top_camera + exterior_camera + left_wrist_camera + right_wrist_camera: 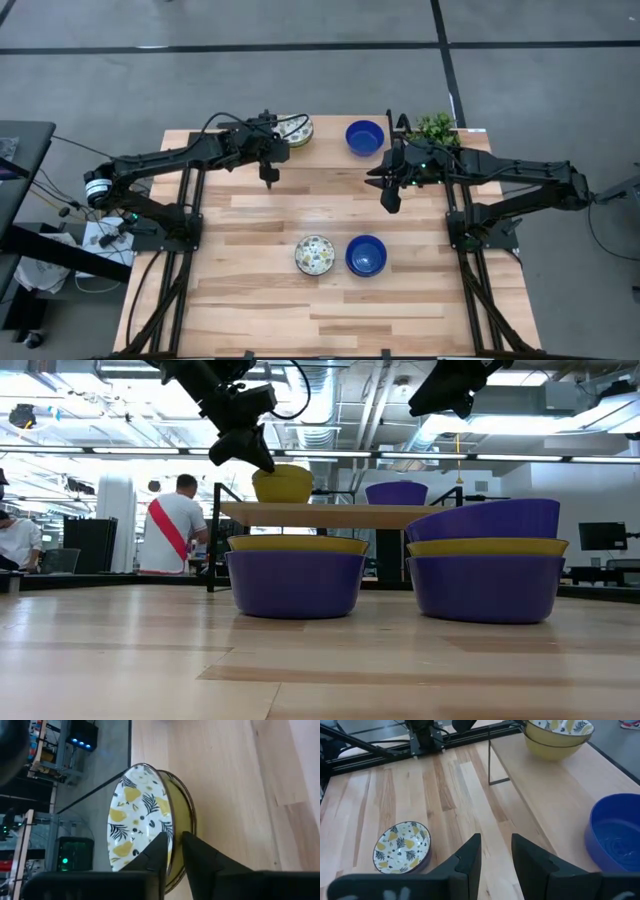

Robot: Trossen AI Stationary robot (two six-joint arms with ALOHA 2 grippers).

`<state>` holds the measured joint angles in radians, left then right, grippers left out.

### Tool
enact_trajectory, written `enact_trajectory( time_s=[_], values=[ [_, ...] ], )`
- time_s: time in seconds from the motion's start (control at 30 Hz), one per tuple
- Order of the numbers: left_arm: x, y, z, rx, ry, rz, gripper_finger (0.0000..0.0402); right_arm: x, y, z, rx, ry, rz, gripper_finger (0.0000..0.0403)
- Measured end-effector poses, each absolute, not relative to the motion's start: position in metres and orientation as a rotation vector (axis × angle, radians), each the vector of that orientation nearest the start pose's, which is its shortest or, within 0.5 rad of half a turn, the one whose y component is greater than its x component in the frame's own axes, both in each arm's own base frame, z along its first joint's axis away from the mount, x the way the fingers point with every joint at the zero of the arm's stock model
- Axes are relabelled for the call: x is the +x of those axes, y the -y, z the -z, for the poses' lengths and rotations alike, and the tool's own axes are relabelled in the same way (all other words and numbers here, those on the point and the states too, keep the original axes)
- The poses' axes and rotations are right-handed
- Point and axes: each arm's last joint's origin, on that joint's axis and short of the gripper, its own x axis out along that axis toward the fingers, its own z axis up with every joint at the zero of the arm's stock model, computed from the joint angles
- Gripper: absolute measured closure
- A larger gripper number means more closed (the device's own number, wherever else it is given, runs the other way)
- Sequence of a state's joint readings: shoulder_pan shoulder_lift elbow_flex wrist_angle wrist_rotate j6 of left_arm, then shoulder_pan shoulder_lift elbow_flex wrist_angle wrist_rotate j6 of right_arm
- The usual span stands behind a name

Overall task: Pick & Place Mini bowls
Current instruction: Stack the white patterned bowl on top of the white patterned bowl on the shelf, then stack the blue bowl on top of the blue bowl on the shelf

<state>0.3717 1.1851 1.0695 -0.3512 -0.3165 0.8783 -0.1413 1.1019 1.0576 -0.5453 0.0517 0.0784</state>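
1. My left arm reaches across the table's far left part, its wrist bent down.
2. My left gripper [269,181] hangs raised, fingers [200,855] slightly apart with a narrow gap.
3. My right arm stretches in from the right.
4. My right gripper [390,199] hovers raised, fingers [470,852] parted, holding nothing.

Open industrial lab or robotics workspace
Exposed ceiling ducts [345,405] and strip lights hang overhead, the grey concrete floor [300,25] carries taped lines, and people [175,525] stand among equipment racks beyond the wooden surface [270,300]
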Motion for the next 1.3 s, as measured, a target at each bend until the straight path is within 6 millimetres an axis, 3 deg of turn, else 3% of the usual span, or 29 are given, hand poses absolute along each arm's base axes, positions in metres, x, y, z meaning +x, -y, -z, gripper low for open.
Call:
enact_trajectory(
  time_s=[0.4, 0.63, 0.77, 0.97, 1.1, 1.3],
  values=[
    [0.235, -0.102, -0.338, 0.806, -0.740, -0.451, 0.0274, 0.226, 0.034, -0.334, 0.077, -0.588, 0.203, 0.0305],
    [0.223, -0.097, -0.352, 0.793, -0.660, -0.495, 0.0249, 0.226, 0.034, -0.334, 0.053, -0.590, 0.200, 0.0305],
    [0.211, -0.091, -0.366, 0.699, -0.544, -0.503, 0.0241, 0.226, 0.035, -0.334, 0.045, -0.592, 0.198, 0.0305],
    [0.196, -0.066, -0.381, 0.486, -0.341, -0.368, 0.0242, 0.223, 0.030, -0.329, 0.041, -0.656, 0.178, 0.0301],
    [0.194, -0.043, -0.367, 0.314, -0.285, -0.184, 0.0243, 0.222, 0.016, -0.324, 0.041, -0.711, 0.126, 0.0292],
    [0.206, -0.005, -0.312, 0.169, -0.293, 0.035, 0.0243, 0.230, -0.015, -0.310, 0.015, -0.819, 0.009, 0.0291]
  ],
)
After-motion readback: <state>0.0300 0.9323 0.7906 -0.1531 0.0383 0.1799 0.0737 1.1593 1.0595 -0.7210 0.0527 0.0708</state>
